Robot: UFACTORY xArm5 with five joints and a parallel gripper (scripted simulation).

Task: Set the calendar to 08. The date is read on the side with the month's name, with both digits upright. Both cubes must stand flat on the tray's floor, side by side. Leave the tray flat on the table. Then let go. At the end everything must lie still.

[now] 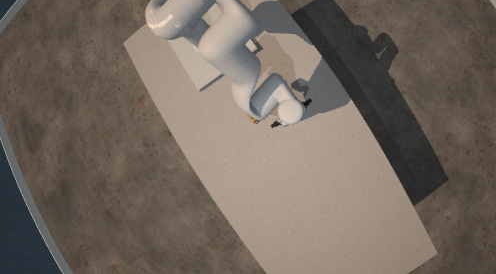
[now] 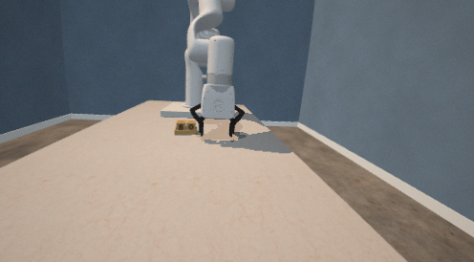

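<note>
Two dark digits on the calendar [image 2: 185,127] beside me, seemingly 8 then 0, too small for certainty, nothing else legible

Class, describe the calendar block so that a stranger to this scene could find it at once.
Start at the tall white arm on the long beige table. Its open black gripper points down near the table top. Just left of it in the exterior view sits the calendar, the only small tan-orange thing there, with dark digits.
</note>
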